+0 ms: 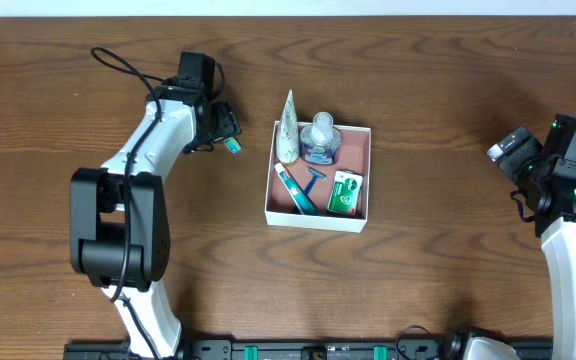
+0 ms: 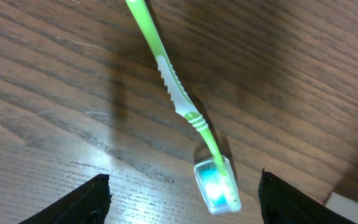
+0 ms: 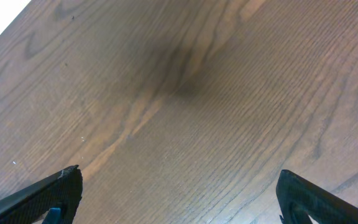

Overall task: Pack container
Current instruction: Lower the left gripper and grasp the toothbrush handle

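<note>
The container (image 1: 319, 220), a square white box with a pinkish-brown inside, sits at the table's middle. It holds a white-green tube (image 1: 287, 127), a round clear jar (image 1: 320, 138), a teal razor (image 1: 298, 188) and a small green-and-white carton (image 1: 345, 192). A green toothbrush (image 2: 178, 99) with a clear head cap (image 2: 216, 185) lies on the table left of the container; only its capped end (image 1: 234, 146) shows in the overhead view. My left gripper (image 2: 182, 199) is open over it, the cap between the fingers. My right gripper (image 3: 179, 193) is open and empty at the far right.
The wooden table (image 1: 438, 90) runs across all views. The left arm (image 1: 148, 140) stretches from the front left toward the toothbrush. The right arm (image 1: 568, 180) stands at the right edge. A corner of the container (image 2: 353, 208) shows in the left wrist view.
</note>
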`<move>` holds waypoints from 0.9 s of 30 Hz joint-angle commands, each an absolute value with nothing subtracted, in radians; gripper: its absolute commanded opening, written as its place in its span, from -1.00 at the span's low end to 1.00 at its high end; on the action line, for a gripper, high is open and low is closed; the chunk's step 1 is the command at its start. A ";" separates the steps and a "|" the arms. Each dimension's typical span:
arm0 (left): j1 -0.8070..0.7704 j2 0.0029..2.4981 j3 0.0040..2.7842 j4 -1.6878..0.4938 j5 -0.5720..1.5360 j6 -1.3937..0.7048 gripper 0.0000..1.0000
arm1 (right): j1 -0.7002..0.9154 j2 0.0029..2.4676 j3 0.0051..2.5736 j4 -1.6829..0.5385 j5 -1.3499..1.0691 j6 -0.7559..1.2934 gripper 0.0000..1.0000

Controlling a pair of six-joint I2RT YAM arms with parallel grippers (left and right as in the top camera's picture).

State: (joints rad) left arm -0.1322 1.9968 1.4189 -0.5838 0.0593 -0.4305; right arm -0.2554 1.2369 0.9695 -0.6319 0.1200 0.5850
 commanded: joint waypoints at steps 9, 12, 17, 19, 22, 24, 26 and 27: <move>-0.130 2.032 1.440 -0.561 -0.002 -0.496 0.54 | -0.262 1.235 0.980 -0.633 0.123 0.598 0.98; -0.130 2.035 1.439 -0.561 -0.016 -0.497 0.54 | -0.262 1.235 0.980 -0.633 0.123 0.598 0.98; -0.129 2.044 1.439 -0.562 -0.019 -0.500 0.54 | -0.262 1.235 0.980 -0.633 0.123 0.598 0.99; -0.129 2.051 1.439 -0.562 -0.020 -0.500 0.54 | -0.262 1.235 0.980 -0.633 0.123 0.598 0.98; -0.130 2.063 1.439 -0.562 -0.019 -0.500 0.54 | -0.262 1.235 0.980 -0.633 0.123 0.598 0.98; -0.129 2.073 1.439 -0.562 -0.019 -0.500 0.54 | -0.262 1.235 0.980 -0.633 0.123 0.598 0.98; -0.130 2.080 1.439 -0.562 -0.019 -0.500 0.54 | -0.262 1.235 0.980 -0.633 0.123 0.598 0.99; -0.130 2.084 1.439 -0.562 -0.019 -0.499 0.54 | -0.262 1.235 0.980 -0.633 0.123 0.598 0.99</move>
State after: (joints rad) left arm -0.1326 2.0613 1.4189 -0.5632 -0.0006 -0.4946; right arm -0.2554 1.2369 0.9695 -0.6319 0.1200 0.5854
